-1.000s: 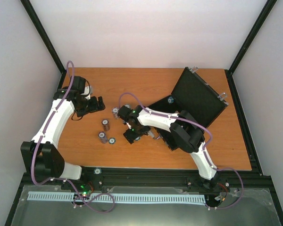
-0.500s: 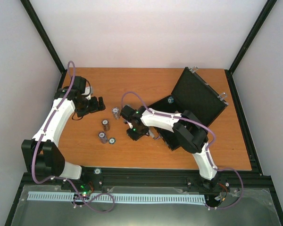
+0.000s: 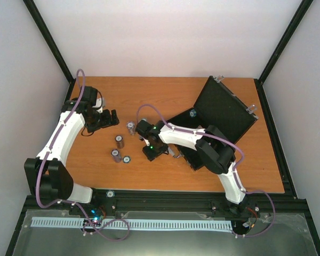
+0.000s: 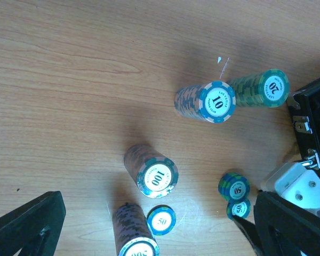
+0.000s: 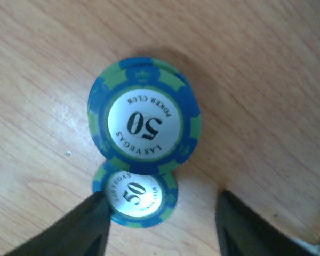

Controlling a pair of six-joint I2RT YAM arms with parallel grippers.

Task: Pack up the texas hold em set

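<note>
Step in hand: chip pickup. Judged so because right tool [image 5: 164, 202] is part-open, gripping nothing, with single 50 chip [image 5: 134, 198] between fingers, off-centre, at 6 o'clock of 50 stack [image 5: 144, 114] on surface [image 5: 266, 80]. Meanwhile left tool [image 3: 111, 117] wide, empty. At 2 o'clock of right tool, black case [image 3: 224, 109] lies open. Next move calls for centring on chip, square closure, lift toward case.

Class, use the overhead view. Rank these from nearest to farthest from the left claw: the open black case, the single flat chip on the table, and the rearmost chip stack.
1. The chip stack, just to the right of the left claw.
2. The flat chip, toward the table's front edge.
3. The case, far across on the right side.
</note>
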